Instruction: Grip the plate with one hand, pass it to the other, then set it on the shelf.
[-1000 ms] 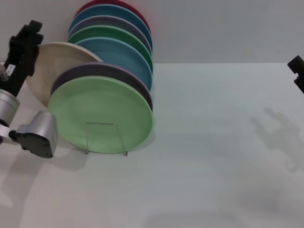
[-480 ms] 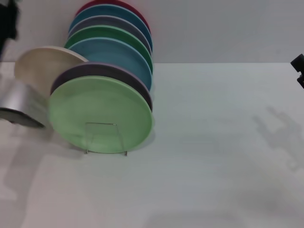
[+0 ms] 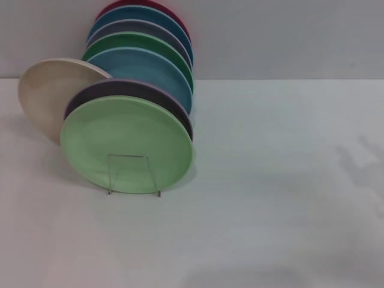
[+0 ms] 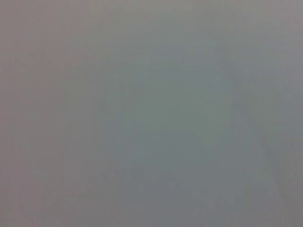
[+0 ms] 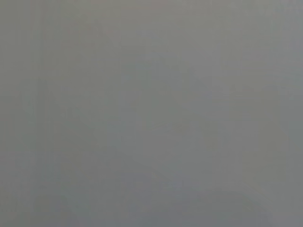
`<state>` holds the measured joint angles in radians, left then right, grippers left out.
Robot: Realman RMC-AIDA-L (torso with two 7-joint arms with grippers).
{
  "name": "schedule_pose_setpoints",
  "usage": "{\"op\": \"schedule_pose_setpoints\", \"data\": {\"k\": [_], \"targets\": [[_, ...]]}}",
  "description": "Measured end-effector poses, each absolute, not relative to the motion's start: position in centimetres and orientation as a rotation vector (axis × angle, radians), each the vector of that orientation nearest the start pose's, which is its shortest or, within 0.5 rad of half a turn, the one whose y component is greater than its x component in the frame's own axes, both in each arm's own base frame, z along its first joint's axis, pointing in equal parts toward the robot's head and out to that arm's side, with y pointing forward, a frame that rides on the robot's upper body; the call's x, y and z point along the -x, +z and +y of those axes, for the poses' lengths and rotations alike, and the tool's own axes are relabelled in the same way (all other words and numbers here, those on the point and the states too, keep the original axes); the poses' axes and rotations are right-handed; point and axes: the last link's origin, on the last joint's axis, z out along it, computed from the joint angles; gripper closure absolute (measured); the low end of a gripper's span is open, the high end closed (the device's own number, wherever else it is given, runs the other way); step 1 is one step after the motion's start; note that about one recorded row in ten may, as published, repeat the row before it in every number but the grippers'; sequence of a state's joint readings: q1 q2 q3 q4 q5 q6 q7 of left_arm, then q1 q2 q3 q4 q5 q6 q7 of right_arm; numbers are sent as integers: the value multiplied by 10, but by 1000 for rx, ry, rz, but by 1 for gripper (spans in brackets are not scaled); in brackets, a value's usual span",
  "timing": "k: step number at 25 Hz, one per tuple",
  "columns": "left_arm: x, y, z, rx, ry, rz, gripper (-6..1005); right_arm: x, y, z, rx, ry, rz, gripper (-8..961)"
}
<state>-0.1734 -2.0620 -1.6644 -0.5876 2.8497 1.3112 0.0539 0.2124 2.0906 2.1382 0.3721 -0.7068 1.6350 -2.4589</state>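
Both arms gone from head view since a sec ago; right gripper part open; left out of sight, state unknown. Plate (image 3: 127, 144) sits upright in shelf (image 3: 133, 174), front of stack. Looks done.

We find no legible text, label, brand, number or sign in any view. The plates, the wire rack and the table surface carry no markings; both wrist views show only a uniform grey field.

plate (image 3: 129, 141): pale pastel green, matte
shelf (image 3: 133, 174): silvery wire
plate behind it (image 3: 120, 89): lilac-purple
leaning plate (image 3: 48, 90): cream
rearmost plate (image 3: 174, 15): red
table (image 3: 270, 180): white
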Motion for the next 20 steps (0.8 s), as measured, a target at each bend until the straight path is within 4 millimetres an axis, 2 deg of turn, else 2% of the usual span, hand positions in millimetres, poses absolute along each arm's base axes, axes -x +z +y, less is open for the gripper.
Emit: {"op": "schedule_pose_setpoints", "data": {"k": [4, 7, 10, 15, 20], "targets": [[362, 104, 284, 1087, -807, -359, 444, -319, 55, 265, 1571, 1167, 325, 298], [370, 102, 280, 1077, -815, -405, 339, -322, 58, 264, 1547, 1151, 322, 297], [373, 100, 280, 1078, -783, -407, 234, -326, 61, 262, 1512, 1141, 333, 297], [374, 97, 280, 1080, -758, -405, 189, -328, 61, 262, 1504, 1131, 336, 290], [375, 96, 273, 1065, -731, -375, 191, -328, 60, 263, 1504, 1106, 316, 265]]}}
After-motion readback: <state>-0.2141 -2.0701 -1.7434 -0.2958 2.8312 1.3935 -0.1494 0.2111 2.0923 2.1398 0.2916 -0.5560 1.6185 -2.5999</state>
